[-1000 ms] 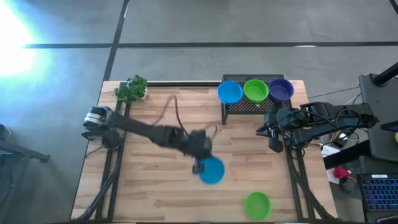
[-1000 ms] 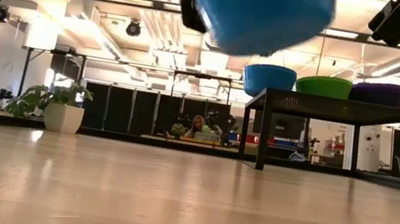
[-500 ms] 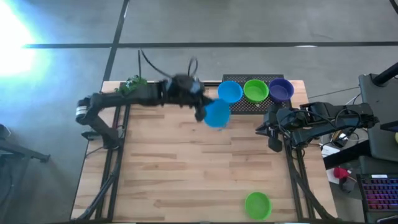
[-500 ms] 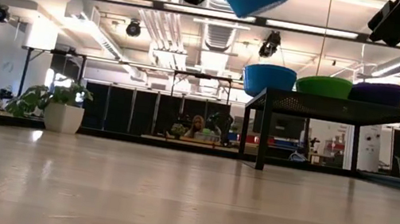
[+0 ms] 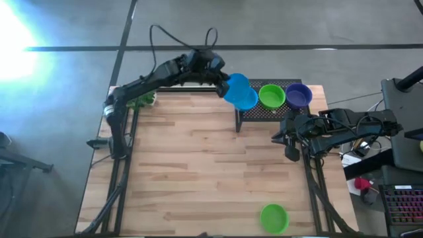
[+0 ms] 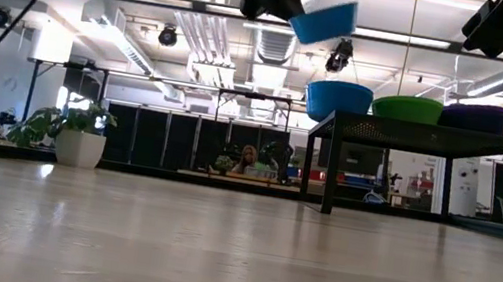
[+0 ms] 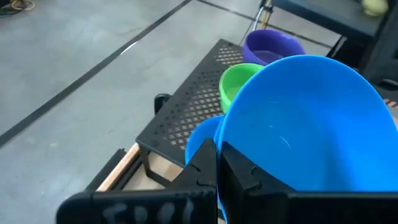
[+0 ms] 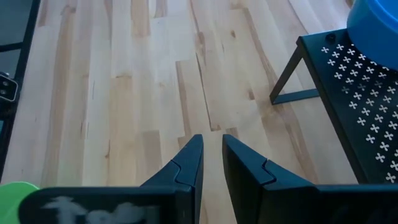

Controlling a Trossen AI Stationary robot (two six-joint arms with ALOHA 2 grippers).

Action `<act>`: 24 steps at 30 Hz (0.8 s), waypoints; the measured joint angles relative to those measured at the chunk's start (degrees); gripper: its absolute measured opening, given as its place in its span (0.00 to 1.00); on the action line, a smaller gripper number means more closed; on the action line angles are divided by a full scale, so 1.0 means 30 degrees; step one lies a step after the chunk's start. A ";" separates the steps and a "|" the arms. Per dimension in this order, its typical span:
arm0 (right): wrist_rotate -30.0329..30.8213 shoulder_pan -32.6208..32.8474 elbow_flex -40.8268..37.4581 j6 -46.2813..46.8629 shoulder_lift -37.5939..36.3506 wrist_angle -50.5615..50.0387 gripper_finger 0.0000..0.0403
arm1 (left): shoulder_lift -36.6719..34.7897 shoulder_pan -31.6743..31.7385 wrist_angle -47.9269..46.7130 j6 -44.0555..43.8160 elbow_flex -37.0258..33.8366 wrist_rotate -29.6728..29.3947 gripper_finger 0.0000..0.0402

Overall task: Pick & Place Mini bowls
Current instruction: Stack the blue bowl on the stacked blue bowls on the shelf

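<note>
High view: the left pincer (image 5: pixel 221 82) is clenching a blue bowl (image 5: pixel 236 88) by its rim, hanging it tilted just above the blue bowl on the rack (image 5: pixel 277 112); the right pincer (image 5: pixel 291 155), narrowly parted and empty, is waiting beside the rack.

The desk (image 5: pixel 178 172) is pale wood in striped planks. At its far right stands a black rack (image 5: pixel 264 113) with a top perforated in small crosses. On it sit a blue mini bowl (image 6: pixel 338 101), a green mini bowl (image 5: pixel 271 96) and a purple mini bowl (image 5: pixel 298 96). Another blue mini bowl (image 5: pixel 236 88) is raised above them. A second green mini bowl (image 5: pixel 273 217) lies near right. The plant (image 5: pixel 140 100) at far left is leafy green.
</note>
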 joint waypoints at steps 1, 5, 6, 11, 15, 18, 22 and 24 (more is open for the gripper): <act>0.0000 0.0000 0.0000 0.0010 0.0000 0.0000 0.14 | 0.0414 0.0109 -0.0130 0.0052 0.0441 0.0007 0.00; 0.0000 0.0000 0.0000 0.0058 0.0000 0.0005 0.14 | 0.1984 0.0437 -0.0210 0.0402 0.2001 -0.0014 0.00; 0.0000 0.0000 0.0000 0.0058 0.0000 0.0000 0.14 | 0.2344 0.0470 -0.0257 0.0413 0.2324 -0.0002 0.00; 0.0000 0.0000 0.0000 0.0058 0.0000 0.0000 0.14 | 0.3910 0.0506 -0.0327 0.0458 0.3414 0.0599 0.00; -0.0004 0.0000 0.0000 0.0058 0.0000 0.0000 0.14 | 0.4624 0.0521 -0.0747 0.0500 0.3720 0.0600 0.00; -0.0007 0.0000 0.0000 0.0058 0.0000 0.0000 0.14 | 0.4839 0.0550 -0.0958 0.0646 0.3757 0.0599 0.00; -0.0015 0.0000 0.0000 0.0051 -0.0007 0.0000 0.14 | 0.4852 0.0518 -0.0954 0.2017 0.3666 0.0619 0.01; -0.0012 0.0000 0.0000 0.0051 -0.0007 0.0000 0.14 | 0.4852 0.0467 -0.0962 0.2167 0.3642 0.0619 0.01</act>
